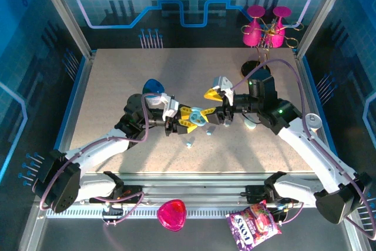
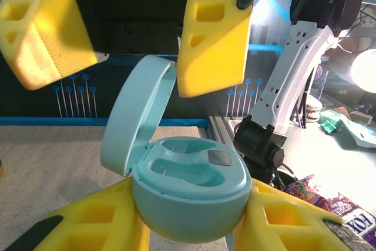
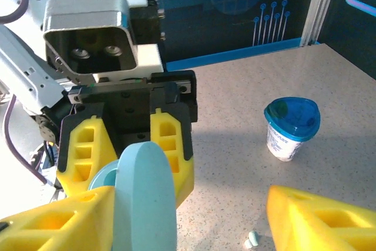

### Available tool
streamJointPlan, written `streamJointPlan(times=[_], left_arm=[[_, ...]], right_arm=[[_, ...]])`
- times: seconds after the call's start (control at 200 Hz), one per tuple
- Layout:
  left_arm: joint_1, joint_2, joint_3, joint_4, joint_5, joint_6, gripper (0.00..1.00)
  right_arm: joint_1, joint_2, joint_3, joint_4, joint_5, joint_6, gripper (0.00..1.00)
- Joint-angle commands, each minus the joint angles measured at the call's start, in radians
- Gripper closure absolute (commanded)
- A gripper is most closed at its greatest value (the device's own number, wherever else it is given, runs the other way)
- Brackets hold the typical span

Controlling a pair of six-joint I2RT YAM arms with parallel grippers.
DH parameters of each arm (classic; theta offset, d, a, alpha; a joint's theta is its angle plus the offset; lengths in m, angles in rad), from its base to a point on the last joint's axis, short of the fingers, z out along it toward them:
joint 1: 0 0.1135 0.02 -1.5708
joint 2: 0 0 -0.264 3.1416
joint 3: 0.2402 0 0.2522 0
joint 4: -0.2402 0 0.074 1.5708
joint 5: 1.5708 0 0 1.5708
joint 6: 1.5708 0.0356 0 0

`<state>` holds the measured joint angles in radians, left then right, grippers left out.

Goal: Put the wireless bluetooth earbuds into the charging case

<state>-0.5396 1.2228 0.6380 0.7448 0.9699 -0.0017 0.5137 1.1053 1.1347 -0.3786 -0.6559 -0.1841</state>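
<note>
As the pale-teal oval plastic case (image 2: 188,198) is clenched by the left hand (image 2: 188,227), its lid (image 2: 138,116) could be knocked shut by the released, possibly touching right hand (image 2: 132,33).

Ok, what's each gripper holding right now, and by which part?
The left gripper clamps the open case by its lower shell, one finger each side. The right gripper is open, the lid between its fingers, gripping nothing.
</note>
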Motion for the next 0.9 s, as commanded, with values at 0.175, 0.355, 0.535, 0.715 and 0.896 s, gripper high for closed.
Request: streamJointPlan(times=[0.175,0.355,0.535,0.715,0.896], left_arm=[[-0.006,0.005,-0.016,0.036,-0.015,0.069,0.73],[0.016,0.036,-0.044,0.155,-0.088,0.029,0.73],[0.082,0.087,-0.100,0.414,-0.115,-0.111,0.74],[0.118,0.091,-0.127,0.500,-0.129,-0.160,0.75],[0.123,0.063,-0.136,0.463,-0.142,-0.130,0.74]], right_arm=[[-0.011,-0.097,-0.048,0.080,-0.027,0.029,0.15],[-0.028,-0.153,-0.124,0.214,-0.021,0.113,0.08],[-0.117,-0.178,-0.272,0.433,0.118,0.364,0.08],[-0.164,-0.114,-0.289,0.267,0.273,0.425,0.07],[-0.156,0.012,-0.299,0.142,0.390,0.532,0.08]])
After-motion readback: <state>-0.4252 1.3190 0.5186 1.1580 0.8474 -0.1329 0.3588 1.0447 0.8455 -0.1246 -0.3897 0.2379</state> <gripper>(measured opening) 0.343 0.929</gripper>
